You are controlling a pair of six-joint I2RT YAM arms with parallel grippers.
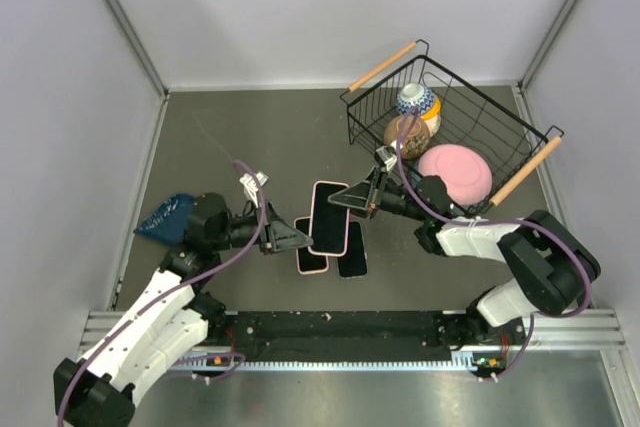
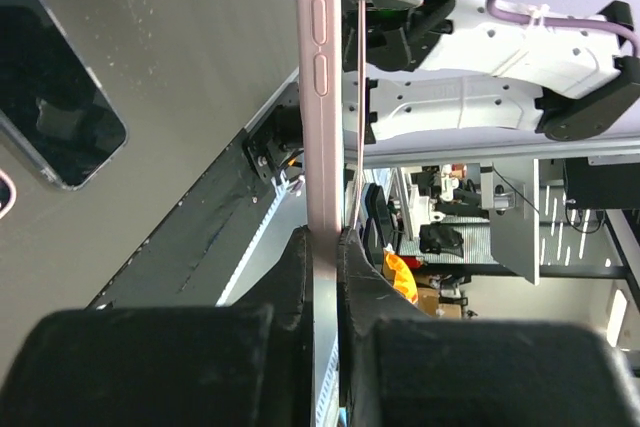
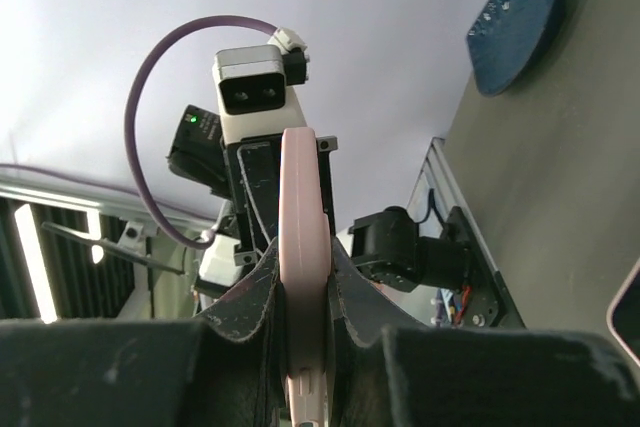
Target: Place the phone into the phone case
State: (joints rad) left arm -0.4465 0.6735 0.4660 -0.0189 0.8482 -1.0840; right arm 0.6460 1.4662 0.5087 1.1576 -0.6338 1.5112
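Note:
A flat slab with a pink rim and a black face (image 1: pixel 329 217), a phone in or with a pink case, hangs above the table between both grippers. My left gripper (image 1: pixel 295 237) is shut on its left edge and my right gripper (image 1: pixel 357 197) on its upper right edge. The left wrist view shows the pink side with buttons (image 2: pixel 318 97) clamped in the gripper (image 2: pixel 327 237). The right wrist view shows the pink edge (image 3: pixel 303 207) clamped in the gripper (image 3: pixel 305 257). I cannot tell whether the phone is fully seated in the case.
Two dark phone-like slabs lie on the table under the held one (image 1: pixel 310 252) (image 1: pixel 352 255); one shows in the left wrist view (image 2: pixel 55 117). A black wire basket (image 1: pixel 490 97) at the back right holds a pink bowl (image 1: pixel 455 172) and a patterned bowl (image 1: pixel 415 99). A blue object (image 1: pixel 165 217) lies at the left.

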